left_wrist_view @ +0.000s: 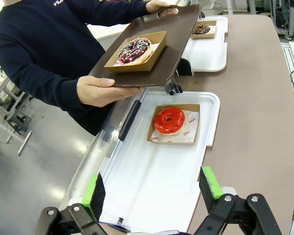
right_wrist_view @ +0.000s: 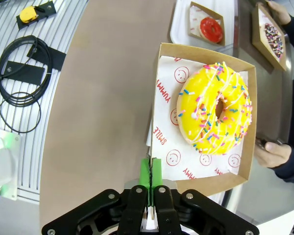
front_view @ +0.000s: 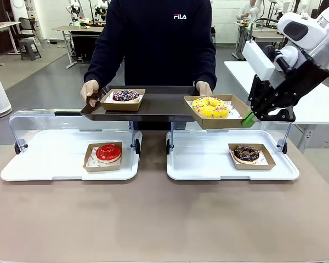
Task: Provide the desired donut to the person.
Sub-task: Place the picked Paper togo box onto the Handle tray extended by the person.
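Progress check, left to right. Left gripper (left_wrist_view: 149, 196) hangs with jaws wide, holding nothing, off to the left of the left white tray (front_view: 44, 164), where a red donut (front_view: 108, 152) sits in its box. The person (front_view: 159, 41) holds a brown tray (front_view: 159, 104) carrying a sprinkled dark donut (front_view: 125, 96). Right gripper (front_view: 249, 119) is pinched on the wall of the box with the yellow donut (front_view: 210, 107), at the brown tray's right end, seemingly just above it. You have, I judge, lowering, release and retreat left. A chocolate donut (front_view: 245, 153) stays untouched.
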{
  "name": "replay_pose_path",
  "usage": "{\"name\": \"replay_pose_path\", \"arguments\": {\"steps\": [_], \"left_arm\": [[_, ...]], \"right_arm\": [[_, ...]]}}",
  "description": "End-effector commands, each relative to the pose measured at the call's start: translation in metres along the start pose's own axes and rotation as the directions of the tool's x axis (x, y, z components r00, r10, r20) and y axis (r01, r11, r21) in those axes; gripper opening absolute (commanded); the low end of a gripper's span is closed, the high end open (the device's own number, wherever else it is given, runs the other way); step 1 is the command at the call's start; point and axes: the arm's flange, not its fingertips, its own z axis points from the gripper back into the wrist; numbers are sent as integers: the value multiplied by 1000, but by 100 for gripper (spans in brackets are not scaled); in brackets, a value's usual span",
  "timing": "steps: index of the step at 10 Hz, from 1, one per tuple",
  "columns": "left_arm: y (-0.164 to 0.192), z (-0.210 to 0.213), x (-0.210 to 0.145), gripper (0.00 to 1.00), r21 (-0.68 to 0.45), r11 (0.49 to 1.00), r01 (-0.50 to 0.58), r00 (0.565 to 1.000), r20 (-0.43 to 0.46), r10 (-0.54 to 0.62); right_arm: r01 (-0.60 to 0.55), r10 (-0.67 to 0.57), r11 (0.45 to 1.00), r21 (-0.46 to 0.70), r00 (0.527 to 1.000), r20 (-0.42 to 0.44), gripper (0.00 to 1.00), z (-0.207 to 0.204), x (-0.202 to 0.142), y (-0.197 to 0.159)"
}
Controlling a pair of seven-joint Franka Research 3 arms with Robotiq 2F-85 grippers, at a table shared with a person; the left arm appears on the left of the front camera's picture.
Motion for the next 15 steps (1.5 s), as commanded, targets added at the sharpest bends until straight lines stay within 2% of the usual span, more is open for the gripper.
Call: {"name": "replay_pose_path", "arguments": {"steps": [1,2,4,5,8,10,12,13,15], "left_arm": [[1,0,-2,100,5,1000,18,1000,24,-18],[1,0,-2,100,5,1000,18,1000,24,-18],[1,0,-2,100,5,1000,18,1000,24,-18],[1,0,-2,100,5,1000,18,1000,24,-18],[1,0,-2,100,5,1000,18,1000,24,-18],[1,0,-2,100,5,1000,18,1000,24,-18],[1,0,-2,100,5,1000,18,1000,24,-18],[1,0,-2,100,5,1000,18,1000,24,-18],[1,0,-2,100,5,1000,18,1000,24,-18]], "right_arm": [[-1,1,1000,11,1000,0,1,1,12,-27],[28,-28,999,19,1000,-3,1,1,24,-55],[93,-91,995,23,994,-67,1,-8,49,-108],[160,-161,987,-19,979,-121,1,-19,62,-138],[188,-200,979,-78,963,-184,1,-79,83,-192],[188,-204,977,-98,959,-198,1,-112,86,-207],[178,-188,982,-66,960,-208,1,-137,84,-212],[189,-197,980,-55,952,-236,1,-147,81,-212],[192,-199,980,-53,954,-226,1,-151,74,-214]]}}
